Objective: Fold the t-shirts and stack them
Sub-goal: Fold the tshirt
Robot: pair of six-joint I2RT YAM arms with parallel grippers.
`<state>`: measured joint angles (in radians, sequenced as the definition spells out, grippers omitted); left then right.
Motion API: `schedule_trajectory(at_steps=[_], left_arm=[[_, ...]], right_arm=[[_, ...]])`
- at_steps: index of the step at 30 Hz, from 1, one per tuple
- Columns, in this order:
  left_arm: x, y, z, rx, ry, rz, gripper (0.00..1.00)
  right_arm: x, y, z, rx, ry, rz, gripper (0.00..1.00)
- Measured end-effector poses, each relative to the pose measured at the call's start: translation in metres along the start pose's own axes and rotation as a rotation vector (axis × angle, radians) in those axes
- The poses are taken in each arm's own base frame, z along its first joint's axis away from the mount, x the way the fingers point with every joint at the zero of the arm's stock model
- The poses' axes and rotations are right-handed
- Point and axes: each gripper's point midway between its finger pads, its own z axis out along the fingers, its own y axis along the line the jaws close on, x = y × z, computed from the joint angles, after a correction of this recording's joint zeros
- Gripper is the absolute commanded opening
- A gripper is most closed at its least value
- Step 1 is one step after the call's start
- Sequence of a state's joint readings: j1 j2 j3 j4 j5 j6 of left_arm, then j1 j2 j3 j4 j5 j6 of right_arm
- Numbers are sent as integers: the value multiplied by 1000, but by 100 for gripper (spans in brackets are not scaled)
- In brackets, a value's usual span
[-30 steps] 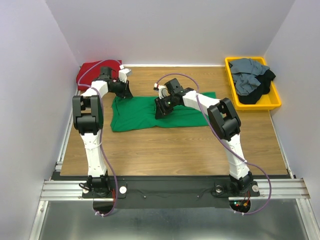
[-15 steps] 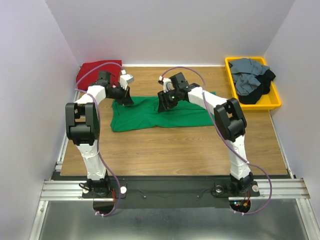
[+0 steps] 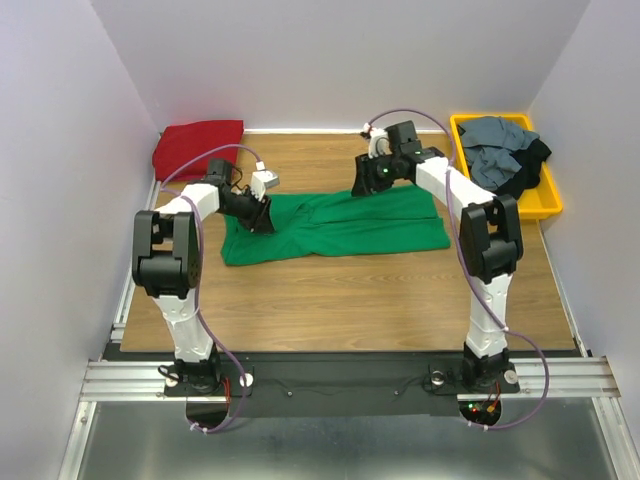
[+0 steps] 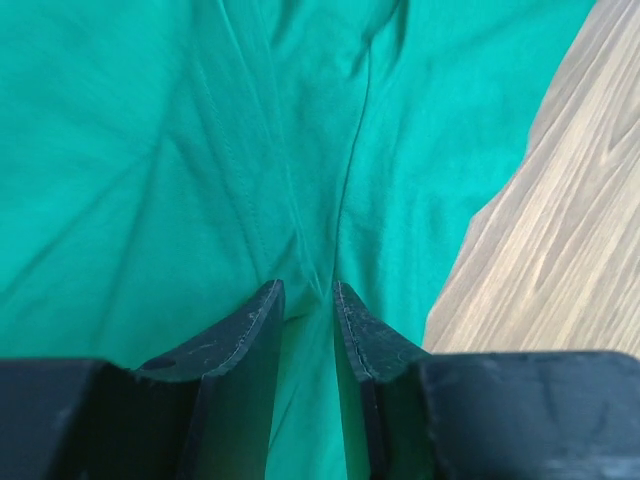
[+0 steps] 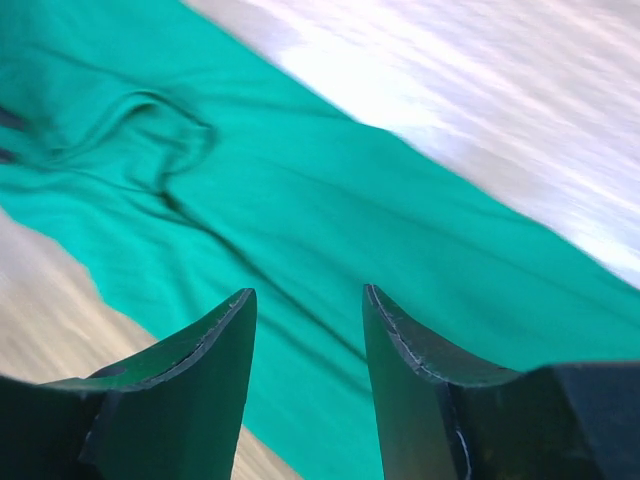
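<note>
A bright green t-shirt (image 3: 335, 225) lies spread out and wrinkled across the middle of the table. My left gripper (image 3: 262, 216) sits low over its left part. In the left wrist view the fingers (image 4: 308, 285) stand a little apart, open, with a raised crease of the green cloth (image 4: 150, 150) running up to the gap. My right gripper (image 3: 362, 186) hovers at the shirt's back edge, open, with nothing between its fingers (image 5: 308, 290) and the green cloth (image 5: 330, 200) below. A dark red t-shirt (image 3: 198, 146) lies folded in the back left corner.
A yellow tray (image 3: 508, 208) at the back right holds a heap of slate grey and black shirts (image 3: 505, 155). Bare wooden table (image 3: 340, 300) runs between the green shirt and the arm bases. White walls close in the left, back and right.
The right gripper rose from the shirt's middle and moved to the back right; the shirt now reaches further right. The left gripper moved nearer and rightward and opened.
</note>
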<state>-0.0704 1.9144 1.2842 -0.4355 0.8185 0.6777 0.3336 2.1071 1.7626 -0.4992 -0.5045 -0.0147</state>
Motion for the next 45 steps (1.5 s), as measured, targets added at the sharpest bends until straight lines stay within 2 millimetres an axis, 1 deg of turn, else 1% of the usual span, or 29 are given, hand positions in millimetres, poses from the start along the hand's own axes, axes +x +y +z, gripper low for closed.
schedule_trajectory(at_steps=[2,5,8,10,12,13,16,17,18,23,26,29,32,33,34,35,36,37,39,40,41,42,44,45], left_arm=[[-12,-2,-8,-19,-28,18,38],[-38,-3,-20,-59,-95,52,37],[-51,0,-17,-88,-121,47,35],[-49,4,-9,-100,-114,24,35],[-40,11,2,-115,-84,-20,35],[-31,17,10,-124,-60,-49,34],[-8,28,23,-156,2,-128,33],[-7,29,24,-158,3,-138,33],[-6,31,24,-173,7,-148,33],[-8,42,20,-238,23,-164,32],[-15,54,20,-275,36,-159,32],[-35,80,23,-319,36,-123,32],[-61,98,31,-333,29,-70,33],[-72,101,33,-336,25,-51,33],[-83,102,30,-341,10,-32,33],[-93,98,32,-334,3,-13,33],[-103,94,29,-332,-13,-3,33],[-112,90,25,-335,-34,4,33],[-123,78,18,-334,-61,5,34],[-128,65,8,-335,-87,5,34],[-127,55,2,-331,-96,-10,34],[-126,41,-10,-334,-115,-19,34],[-128,27,-24,-341,-144,-35,32],[-128,14,-36,-346,-174,-53,30]], right_arm=[[0,-15,-8,30,-4,-2,50],[4,-38,-18,81,3,-3,45],[14,-62,-25,132,22,-1,43],[21,-72,-26,154,36,-1,43],[27,-80,-23,166,54,-4,42],[31,-83,-20,170,65,-8,41],[51,-90,-10,177,111,-9,38],[58,-93,-8,180,129,-7,38],[72,-96,-5,189,161,-1,37],[86,-100,-10,222,166,-29,36],[104,-93,-22,230,186,-29,34],[128,-79,-36,219,213,-28,32],[164,-42,-56,129,268,-18,33],[177,-25,-64,86,296,-7,33],[188,-8,-73,43,318,4,33],[193,0,-78,29,328,5,33],[195,14,-88,0,337,8,34],[191,24,-92,-17,327,-3,34],[173,31,-98,-19,291,-30,34],[161,31,-100,-11,267,-46,34],[150,29,-100,-2,245,-59,33],[137,26,-101,16,220,-79,33],[124,21,-99,36,200,-99,33],[120,17,-97,46,201,-107,32]])
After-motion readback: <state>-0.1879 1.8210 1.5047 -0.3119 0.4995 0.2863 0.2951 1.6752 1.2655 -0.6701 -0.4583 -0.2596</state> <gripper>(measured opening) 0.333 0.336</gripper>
